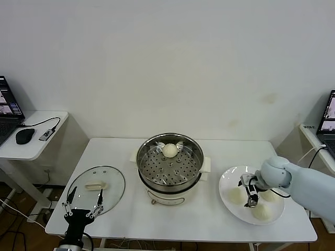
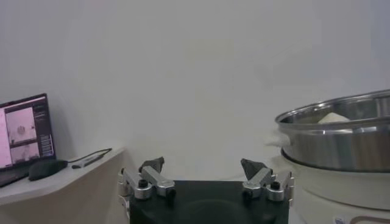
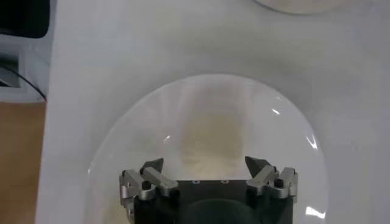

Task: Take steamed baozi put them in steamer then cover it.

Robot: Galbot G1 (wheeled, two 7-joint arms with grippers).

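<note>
The steel steamer (image 1: 170, 168) stands mid-table with one steamed baozi (image 1: 169, 150) on its perforated tray. Three more baozi (image 1: 236, 195) lie on a white plate (image 1: 228, 179) at the right. My right gripper (image 1: 251, 197) hangs open low over that plate. In its wrist view a blurred baozi (image 3: 207, 137) sits just beyond and between the spread fingertips (image 3: 153, 165), with no touch visible. The glass cover (image 1: 112, 183) lies flat at the table's left. My left gripper (image 1: 85, 198) is open at its near edge, holding nothing. The left wrist view catches the steamer (image 2: 341, 143) from the side.
A side table at the far left carries a laptop (image 2: 24, 131), a mouse (image 1: 24, 136) and a cable. Another laptop (image 1: 330, 117) stands at the far right. A white wall runs behind the table.
</note>
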